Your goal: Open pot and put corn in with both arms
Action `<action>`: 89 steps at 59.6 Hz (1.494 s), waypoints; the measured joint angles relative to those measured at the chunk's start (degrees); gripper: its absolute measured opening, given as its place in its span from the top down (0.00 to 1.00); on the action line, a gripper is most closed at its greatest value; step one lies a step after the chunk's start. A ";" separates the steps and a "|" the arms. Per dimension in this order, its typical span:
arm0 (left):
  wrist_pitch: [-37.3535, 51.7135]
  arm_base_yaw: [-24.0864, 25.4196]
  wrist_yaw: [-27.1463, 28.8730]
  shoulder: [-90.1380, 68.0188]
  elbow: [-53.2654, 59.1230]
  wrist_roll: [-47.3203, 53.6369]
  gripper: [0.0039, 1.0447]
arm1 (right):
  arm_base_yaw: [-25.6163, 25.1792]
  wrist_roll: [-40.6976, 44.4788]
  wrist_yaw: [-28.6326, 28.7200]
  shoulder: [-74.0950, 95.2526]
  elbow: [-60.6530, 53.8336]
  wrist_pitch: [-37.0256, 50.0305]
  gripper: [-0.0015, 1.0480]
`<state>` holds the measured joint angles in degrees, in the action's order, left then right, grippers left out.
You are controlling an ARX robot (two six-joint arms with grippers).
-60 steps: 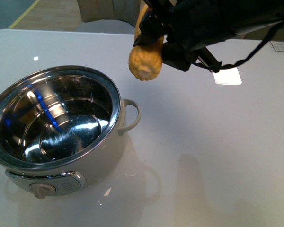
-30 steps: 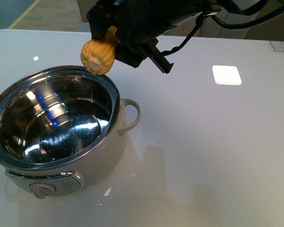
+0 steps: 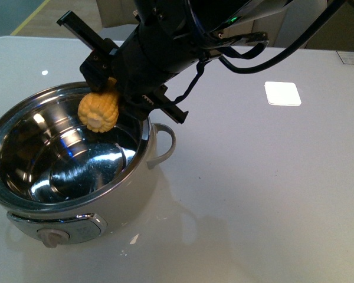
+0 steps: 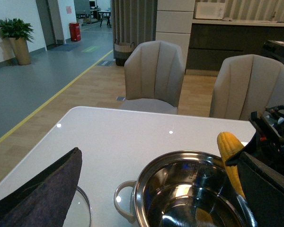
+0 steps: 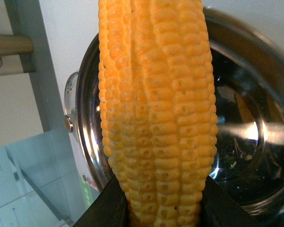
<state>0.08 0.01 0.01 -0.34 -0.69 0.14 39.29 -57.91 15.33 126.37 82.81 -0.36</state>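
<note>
The cream pot (image 3: 106,203) stands open at the front left of the white table, its steel bowl (image 3: 65,159) empty. My right gripper (image 3: 109,88) is shut on the yellow corn (image 3: 98,111) and holds it over the bowl's far rim, blunt end tilted down into the opening. The corn fills the right wrist view (image 5: 156,109) with the pot (image 5: 255,118) below it. The left wrist view shows the pot (image 4: 189,194), the corn (image 4: 232,156) and the glass lid (image 4: 80,210) lying on the table beside the pot. My left gripper is open; one dark finger (image 4: 42,194) shows above the lid.
A white square card (image 3: 282,93) lies on the table at the back right. The pot's loop handle (image 3: 164,144) points right and its knob (image 3: 52,237) faces the front. Two grey chairs (image 4: 154,78) stand behind the table.
My right arm has carried the corn leftward and down, from above the table right of the pot to over the bowl's far rim. The pot has not moved.
</note>
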 joint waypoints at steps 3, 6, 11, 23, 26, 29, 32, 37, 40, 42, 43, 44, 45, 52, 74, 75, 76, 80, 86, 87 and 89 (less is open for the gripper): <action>0.00 0.00 0.02 0.00 0.00 -0.02 0.06 | 0.28 0.46 0.63 0.00 0.02 -0.20 0.78; 0.00 0.00 0.00 0.00 0.00 -0.02 0.06 | 0.63 1.20 1.33 0.00 0.02 -0.83 0.78; 0.00 0.00 0.02 0.00 0.00 -0.02 0.06 | 0.98 2.45 2.34 0.00 -0.04 -2.12 0.78; 0.00 0.00 0.02 0.00 0.00 -0.02 0.06 | 1.44 5.42 3.39 0.04 -0.33 -4.31 0.71; 0.00 0.00 0.02 0.00 0.00 -0.02 0.06 | 1.46 6.23 3.54 0.04 -0.63 -4.59 0.68; 0.00 0.00 0.02 0.00 0.00 0.00 0.06 | 1.46 6.58 3.54 0.04 -0.96 -4.63 0.59; 0.00 0.00 0.00 0.00 0.00 0.00 0.06 | 1.44 6.73 3.52 0.04 -1.09 -4.63 0.49; 0.00 0.00 0.00 0.00 0.00 -0.02 0.06 | 1.31 6.71 3.52 0.04 -1.18 -4.55 0.36; 0.00 0.00 0.02 0.00 0.00 -0.02 0.06 | 1.18 6.69 3.54 0.04 -1.33 -4.24 0.32; 0.00 0.00 0.02 0.00 0.00 0.00 0.06 | 1.03 6.69 3.61 0.04 -1.57 -3.87 0.32; 0.00 0.00 0.02 0.00 0.00 -0.02 0.06 | 1.01 6.69 3.61 0.04 -1.64 -3.80 0.31; 0.00 0.00 0.00 0.00 0.00 -0.02 0.06 | 0.90 6.67 3.63 0.04 -1.75 -3.69 0.28; 0.00 0.00 0.00 0.00 0.00 0.00 0.06 | 0.85 6.67 3.67 0.02 -1.81 -3.63 0.27; 0.00 0.00 0.02 0.00 0.00 0.00 0.06 | -0.02 5.92 4.02 -0.52 -3.28 -2.01 0.10; 0.00 0.00 0.00 0.00 0.00 -0.02 0.06 | -9.90 -1.31 2.58 -17.03 -17.64 12.79 0.09; 0.00 0.00 0.00 0.00 0.00 -0.02 0.06 | -10.60 -1.31 2.25 -18.25 -18.69 13.25 0.09; 0.00 0.00 0.00 0.00 0.00 -0.02 0.06 | -11.69 -1.27 1.84 -20.13 -20.31 13.77 0.09; 0.00 0.00 0.00 0.00 0.00 -0.02 0.06 | -14.69 0.61 -0.37 -25.40 -24.74 13.66 0.09; 0.00 0.00 0.02 0.00 0.00 -0.02 0.06 | -18.93 4.94 -2.78 -32.15 -30.62 13.35 0.09; 0.00 0.00 0.00 0.00 0.00 -0.02 0.06 | -19.82 5.95 -3.48 -33.55 -31.80 13.03 0.09; 0.00 0.00 0.02 0.00 0.00 -0.02 0.06 | -21.16 7.45 -4.09 -35.67 -33.57 12.50 0.09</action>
<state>0.08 0.01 0.03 -0.34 -0.69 0.12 18.13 -50.46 11.25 90.70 49.23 12.14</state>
